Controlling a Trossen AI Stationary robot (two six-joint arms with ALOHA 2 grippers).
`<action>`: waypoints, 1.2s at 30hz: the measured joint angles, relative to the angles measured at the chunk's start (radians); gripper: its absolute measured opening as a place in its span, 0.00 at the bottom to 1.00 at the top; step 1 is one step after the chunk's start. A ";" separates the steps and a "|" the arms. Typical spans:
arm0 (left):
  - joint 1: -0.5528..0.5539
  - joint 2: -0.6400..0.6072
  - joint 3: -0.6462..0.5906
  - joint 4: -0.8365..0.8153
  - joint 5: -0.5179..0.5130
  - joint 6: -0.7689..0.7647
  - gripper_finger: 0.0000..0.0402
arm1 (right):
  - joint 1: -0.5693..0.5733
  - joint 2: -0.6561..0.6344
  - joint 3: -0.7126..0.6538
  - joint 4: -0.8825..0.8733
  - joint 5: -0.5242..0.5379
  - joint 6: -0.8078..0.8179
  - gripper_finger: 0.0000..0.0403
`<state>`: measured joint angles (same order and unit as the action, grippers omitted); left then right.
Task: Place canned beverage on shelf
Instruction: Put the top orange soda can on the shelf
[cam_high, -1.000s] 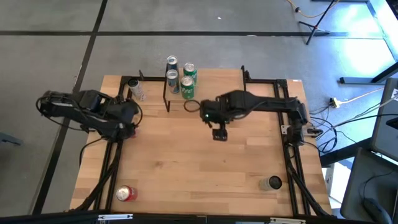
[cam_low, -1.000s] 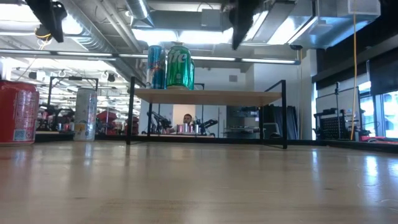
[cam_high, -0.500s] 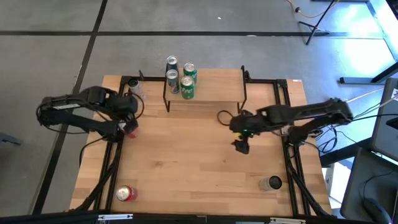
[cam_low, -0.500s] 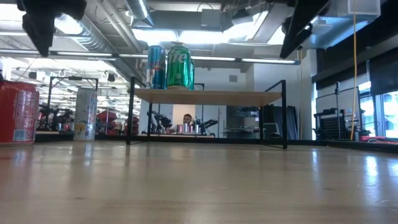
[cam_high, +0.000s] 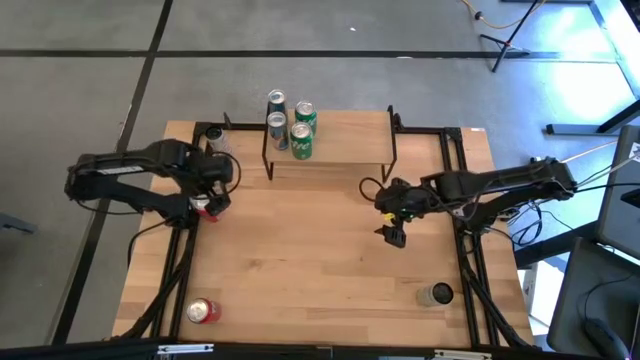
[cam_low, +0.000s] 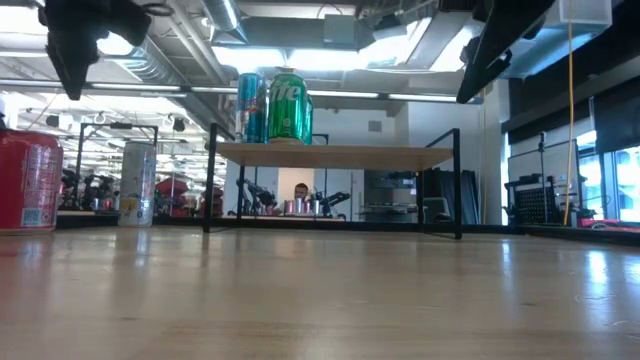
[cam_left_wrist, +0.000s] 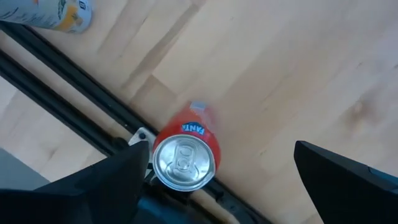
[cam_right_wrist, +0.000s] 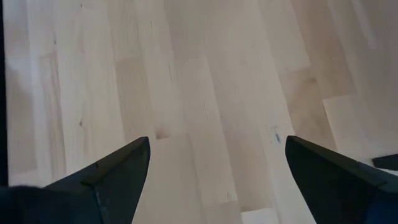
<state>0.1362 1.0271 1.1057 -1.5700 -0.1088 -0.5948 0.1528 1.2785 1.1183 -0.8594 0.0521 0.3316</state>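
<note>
A red Fanta can (cam_left_wrist: 185, 163) stands upright on its base at the table's left edge (cam_high: 205, 207), beside a black rail. My left gripper (cam_left_wrist: 221, 171) hovers above it, open, fingers on either side without touching; it also shows in the high view (cam_high: 212, 198). My right gripper (cam_high: 393, 235) is open and empty over bare wood right of centre. The shelf (cam_high: 345, 140), a light plank on black legs, stands at the far middle (cam_low: 335, 153). Several blue and green cans (cam_high: 290, 125) stand on its left end (cam_low: 275, 107).
A white can (cam_high: 217, 141) (cam_low: 137, 183) stands left of the shelf. A second red can (cam_high: 203, 311) stands at the near left corner (cam_low: 28, 180). A dark can (cam_high: 436, 294) stands near the front right. Black frame rails (cam_high: 180, 270) run along both table sides.
My right gripper has drawn back from in front of the shelf toward the table's right and near edges, staying empty. My left gripper has shifted slightly over the red Fanta can and come down a little. No can has moved.
</note>
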 joint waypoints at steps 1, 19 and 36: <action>0.007 0.018 0.000 -0.002 0.003 0.015 0.97 | 0.000 0.000 -0.005 0.007 0.000 -0.001 0.89; 0.169 0.039 -0.274 -0.002 0.117 0.179 0.97 | -0.003 0.001 -0.021 0.051 0.023 -0.012 0.89; 0.168 0.040 -0.319 0.032 0.123 0.160 0.62 | -0.003 0.001 -0.021 0.054 0.069 -0.030 0.89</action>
<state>0.3046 1.0668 0.7866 -1.5376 0.0143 -0.4351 0.1501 1.2793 1.0973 -0.8051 0.1215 0.3012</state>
